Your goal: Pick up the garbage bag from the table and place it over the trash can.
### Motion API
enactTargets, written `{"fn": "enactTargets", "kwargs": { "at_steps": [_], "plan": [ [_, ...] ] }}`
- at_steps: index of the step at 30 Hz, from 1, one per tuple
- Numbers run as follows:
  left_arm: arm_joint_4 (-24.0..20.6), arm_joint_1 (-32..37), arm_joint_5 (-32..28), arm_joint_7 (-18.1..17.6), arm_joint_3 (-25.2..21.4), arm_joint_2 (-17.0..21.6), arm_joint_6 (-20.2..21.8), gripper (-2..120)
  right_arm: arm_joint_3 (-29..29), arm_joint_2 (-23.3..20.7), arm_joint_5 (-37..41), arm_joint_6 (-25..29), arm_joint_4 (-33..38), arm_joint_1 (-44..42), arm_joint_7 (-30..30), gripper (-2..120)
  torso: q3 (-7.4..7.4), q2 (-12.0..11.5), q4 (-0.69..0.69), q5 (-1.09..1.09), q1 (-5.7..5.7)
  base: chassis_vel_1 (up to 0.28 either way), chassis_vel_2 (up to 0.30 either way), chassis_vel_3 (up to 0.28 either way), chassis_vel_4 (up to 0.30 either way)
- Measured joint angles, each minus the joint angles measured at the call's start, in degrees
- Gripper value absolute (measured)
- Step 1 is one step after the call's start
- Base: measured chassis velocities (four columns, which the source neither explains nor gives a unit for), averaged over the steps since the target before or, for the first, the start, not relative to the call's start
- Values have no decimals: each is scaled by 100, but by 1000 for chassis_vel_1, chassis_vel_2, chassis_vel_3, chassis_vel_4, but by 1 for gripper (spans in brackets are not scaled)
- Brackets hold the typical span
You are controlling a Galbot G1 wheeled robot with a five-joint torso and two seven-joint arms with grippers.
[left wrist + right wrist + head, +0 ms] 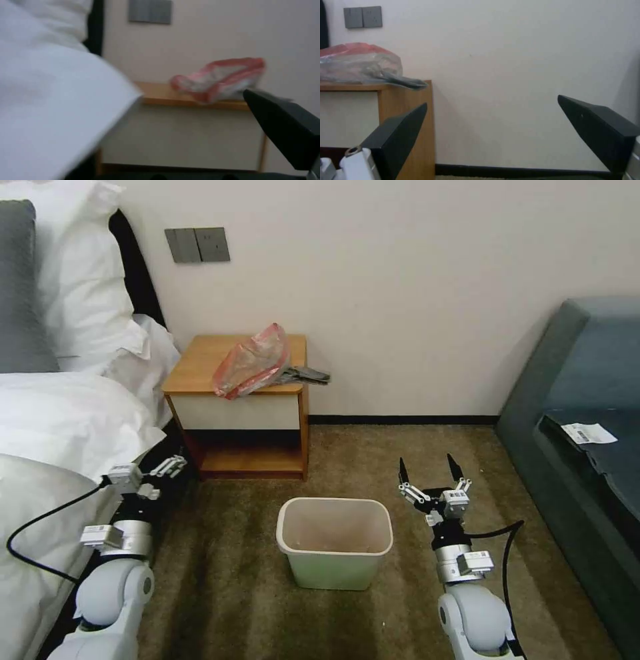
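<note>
The garbage bag point(252, 361), crumpled clear plastic with a red rim, lies on the right half of the wooden table point(199, 361), its grey tail hanging over the right edge. On the carpet in front of the table stands the pale trash can point(333, 505), empty. My right gripper point(429, 468) hovers low to the right of the can, open with nothing between its fingers. From the right wrist, the right gripper point(492, 100) has bare wall ahead of it, with the bag point(356, 62) and the table point(403, 105) off to the left. My left gripper point(172, 465) is low beside the bed, left of the table's shelf; its wrist camera faces the bag point(220, 80).
A bed with white sheets and pillows point(67, 413) crowds the left arm and covers much of the left wrist view. A dark teal sofa point(587, 400) with a paper slip point(588, 433) lines the right side. Grey wall switches point(197, 245) sit above the table. Carpet point(220, 553) surrounds the can.
</note>
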Motion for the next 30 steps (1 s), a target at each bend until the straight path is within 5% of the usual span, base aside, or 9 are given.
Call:
{"fn": "enactTargets", "kwargs": {
  "at_steps": [12, 20, 30],
  "plan": [
    [43, 11, 305, -145, 131, -30, -180, 99, -281, -406, 76, 346, -362, 629, -357, 100, 0, 0, -1, -1, 0, 0, 0, 0, 0],
    [197, -23, 553, -668, 99, -76, -290, 99, -1571, -1240, -475, -163, -1309, 2055, 628, 100, 0, 0, 1, -1, 0, 0, 0, 0, 0],
    [420, -50, 639, -762, 109, -107, -389, 99, -2843, -1749, -1469, -557, -2845, 3880, 1286, 100, 1, 0, 0, -1, 0, 0, 0, 0, 0]
  ]
}}
